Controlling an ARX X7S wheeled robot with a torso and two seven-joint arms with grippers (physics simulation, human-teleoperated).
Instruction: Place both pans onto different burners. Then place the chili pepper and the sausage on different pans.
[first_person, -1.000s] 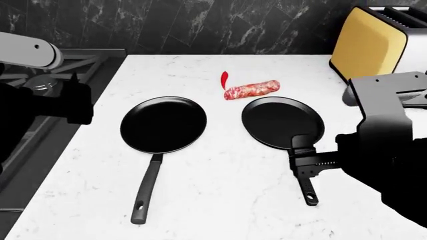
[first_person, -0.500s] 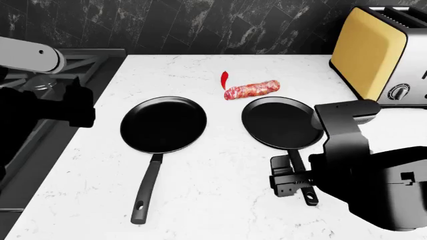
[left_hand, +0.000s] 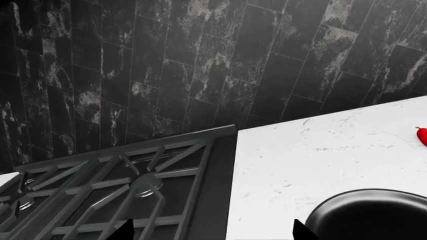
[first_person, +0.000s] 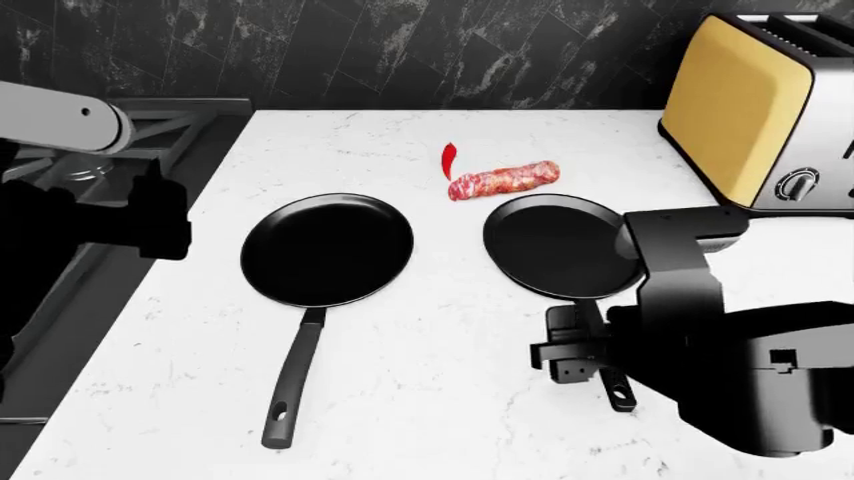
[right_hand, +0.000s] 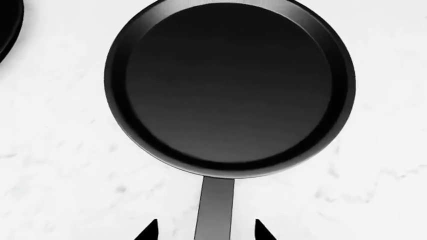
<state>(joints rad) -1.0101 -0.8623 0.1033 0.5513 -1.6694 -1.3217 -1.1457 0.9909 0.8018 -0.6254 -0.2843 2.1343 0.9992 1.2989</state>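
1. Left gripper (first_person: 147, 215) hovers over the counter's edge beside the stove (left_hand: 133, 185); its fingertips stand apart, empty.
2. Left pan (first_person: 327, 248), matte black and round, lies flat on the white counter (first_person: 441, 400), handle toward the robot.
3. Chili pepper (first_person: 450, 157) and sausage (first_person: 503, 180) lie just beyond both pans.
4. Right gripper (right_hand: 205, 231) straddles the right pan (right_hand: 230, 85)'s handle, jaws spread, not yet clamped. Judged step: grasping this pan; next, close, lift, carry to a burner (left_hand: 145, 185).

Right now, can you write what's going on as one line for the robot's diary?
right gripper: open, either side of right pan handle | left gripper: open, holding nothing | both pans on counter | sausage, pepper untouched
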